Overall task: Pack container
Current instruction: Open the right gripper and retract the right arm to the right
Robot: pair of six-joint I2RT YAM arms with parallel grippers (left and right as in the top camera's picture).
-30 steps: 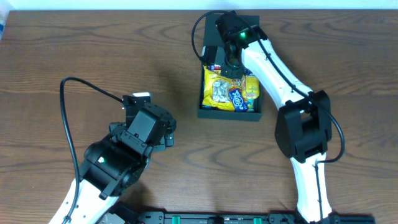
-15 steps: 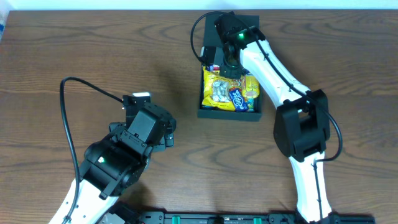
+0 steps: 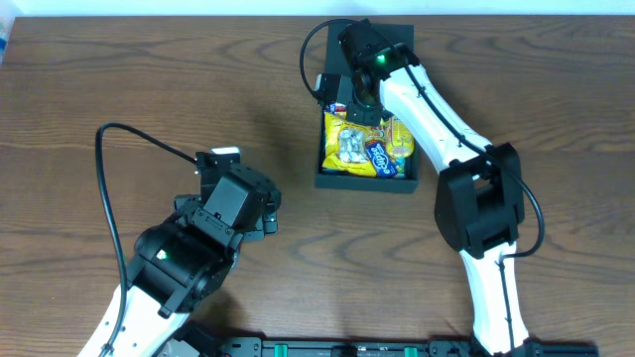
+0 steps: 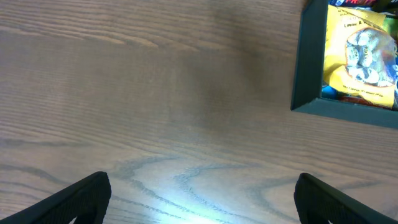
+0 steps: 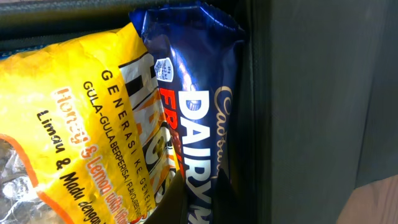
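Note:
The container [image 3: 362,182], a dark teal-black box with its flap lid [image 3: 397,35] folded back, stands open at the far middle of the table. It holds a yellow candy packet [image 3: 349,145] and a small blue packet [image 3: 382,157]. My right gripper [image 3: 349,99] reaches into the box's far left corner. In the right wrist view its dark fingers [image 5: 205,199] are closed around a blue Dairy Milk chocolate bar [image 5: 193,106], next to the yellow packet [image 5: 74,112] and the box wall [image 5: 311,93]. My left gripper [image 4: 199,205] is open and empty over bare wood, left of the container [image 4: 305,62].
The table is brown wood [image 3: 149,79]. The left arm [image 3: 213,223] and its black cable [image 3: 129,139] are at the front left. The right arm [image 3: 476,208] runs along the right side of the container.
My right gripper has shifted slightly left inside the container's far end with the chocolate bar. The left arm has not moved.

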